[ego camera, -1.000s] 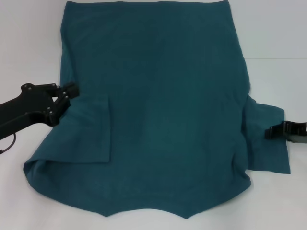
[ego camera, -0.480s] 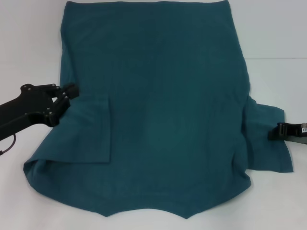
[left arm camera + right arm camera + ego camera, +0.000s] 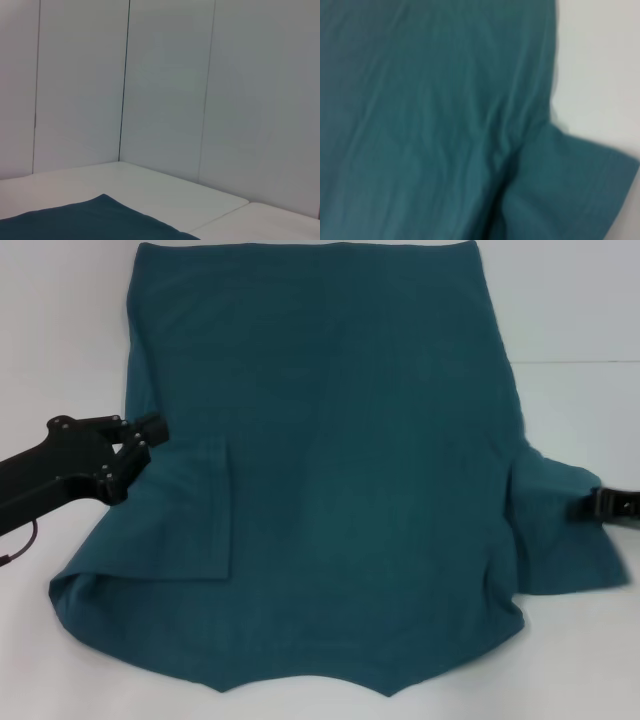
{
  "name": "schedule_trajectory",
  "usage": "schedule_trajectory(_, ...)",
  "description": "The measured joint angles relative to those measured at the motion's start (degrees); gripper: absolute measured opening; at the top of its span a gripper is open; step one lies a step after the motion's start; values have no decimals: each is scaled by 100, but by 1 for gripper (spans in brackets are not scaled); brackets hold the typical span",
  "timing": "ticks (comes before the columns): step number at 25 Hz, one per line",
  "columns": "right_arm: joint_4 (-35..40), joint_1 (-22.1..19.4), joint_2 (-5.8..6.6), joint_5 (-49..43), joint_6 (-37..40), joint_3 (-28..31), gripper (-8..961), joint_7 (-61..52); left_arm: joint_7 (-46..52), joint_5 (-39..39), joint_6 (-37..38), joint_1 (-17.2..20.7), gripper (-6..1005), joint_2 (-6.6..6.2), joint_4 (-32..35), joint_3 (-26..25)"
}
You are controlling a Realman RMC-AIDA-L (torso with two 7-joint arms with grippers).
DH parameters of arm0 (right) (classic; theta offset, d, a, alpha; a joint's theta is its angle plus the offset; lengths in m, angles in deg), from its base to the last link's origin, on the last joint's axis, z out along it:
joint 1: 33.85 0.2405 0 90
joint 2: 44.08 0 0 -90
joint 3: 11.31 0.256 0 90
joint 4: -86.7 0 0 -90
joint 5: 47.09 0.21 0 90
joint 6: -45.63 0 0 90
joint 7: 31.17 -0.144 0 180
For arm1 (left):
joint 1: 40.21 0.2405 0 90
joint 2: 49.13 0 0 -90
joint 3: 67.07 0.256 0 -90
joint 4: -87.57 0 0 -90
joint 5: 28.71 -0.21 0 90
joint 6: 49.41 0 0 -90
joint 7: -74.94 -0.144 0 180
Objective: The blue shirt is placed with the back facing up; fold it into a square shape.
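The blue shirt (image 3: 340, 460) lies flat and plain side up on the white table (image 3: 60, 330). Its left sleeve is folded in over the body (image 3: 190, 510). Its right sleeve (image 3: 560, 540) sticks out sideways. My left gripper (image 3: 145, 440) is at the shirt's left edge, closed and empty. My right gripper (image 3: 585, 506) is at the outer edge of the right sleeve and appears shut on it. The right wrist view shows the shirt body (image 3: 435, 115) and the sleeve (image 3: 570, 190) close up. A corner of the shirt (image 3: 90, 222) shows in the left wrist view.
White table surface (image 3: 580, 320) shows on both sides of the shirt. A table seam (image 3: 575, 362) runs at the right. Pale wall panels (image 3: 165, 90) stand behind the table in the left wrist view.
My right gripper has closed, and the right sleeve has stretched slightly outward. My left gripper has stayed still.
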Motion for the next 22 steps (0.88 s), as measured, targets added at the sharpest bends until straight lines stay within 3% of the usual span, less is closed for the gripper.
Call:
schedule_trajectory(5, 1151, -591, 17, 462, 506, 122, 23, -78, 37, 41, 46, 0, 59, 14, 0, -29)
schedule_trajectory(9, 1459, -756, 32, 491, 863, 561, 26, -34, 30, 139, 94, 29, 59, 76, 0, -34)
schedule_trajectory(16, 1415, -670, 5, 498, 926, 668, 32, 214, 31, 152, 208, 38, 58, 136, 30, -40)
schedule_trajectory(22, 1238, -256, 4, 527, 889, 507, 37, 242, 39, 153, 237, 52, 59, 135, 30, -94)
